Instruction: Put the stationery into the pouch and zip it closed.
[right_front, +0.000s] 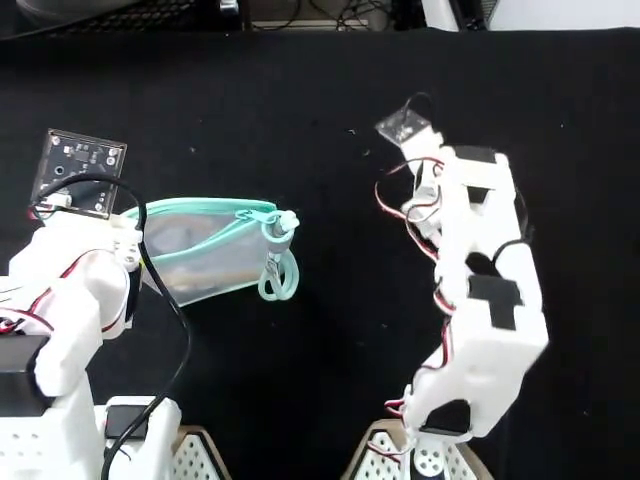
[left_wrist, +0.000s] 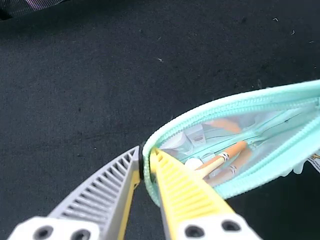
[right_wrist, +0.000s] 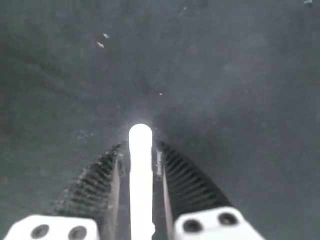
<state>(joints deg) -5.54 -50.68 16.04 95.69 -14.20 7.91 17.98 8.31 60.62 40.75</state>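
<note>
Your right hand (right_wrist: 140, 146) is clenched on a white stick of stationery (right_wrist: 140, 172), which runs straight out along the fingers with its rounded tip just past them. Your left hand (left_wrist: 145, 154) is pinched shut on the end of the pouch's rim, grey finger outside and yellow finger inside the mouth.

The black desk (right_front: 330, 90) carries everything. On it, the right arm (right_front: 485, 300) stretches away from its base towards the far side, with its hand (right_front: 408, 125) at the far end pointing down at the cloth. The left arm (right_front: 70, 300) is folded in close, with its hand (right_front: 130, 245) at the pouch's near-left end.

The mint-green pouch (right_front: 205, 250) lies between the two arms, with its long axis across the desk. The held end is towards the left arm, and the zip pull (right_front: 281, 226) with its loop (right_front: 278, 278) is at the end facing the right arm. The right hand is well apart from it, beyond the pull end and farther back.

So the coming move looks like a carry leftwards and back towards you. You would turn the stick in line with the pouch's length so it slides through the mouth (left_wrist: 235, 107). That mouth gapes open under the left wrist, and an orange-and-white pen (left_wrist: 220, 159) is already inside. The zip is not yet drawn.
</note>
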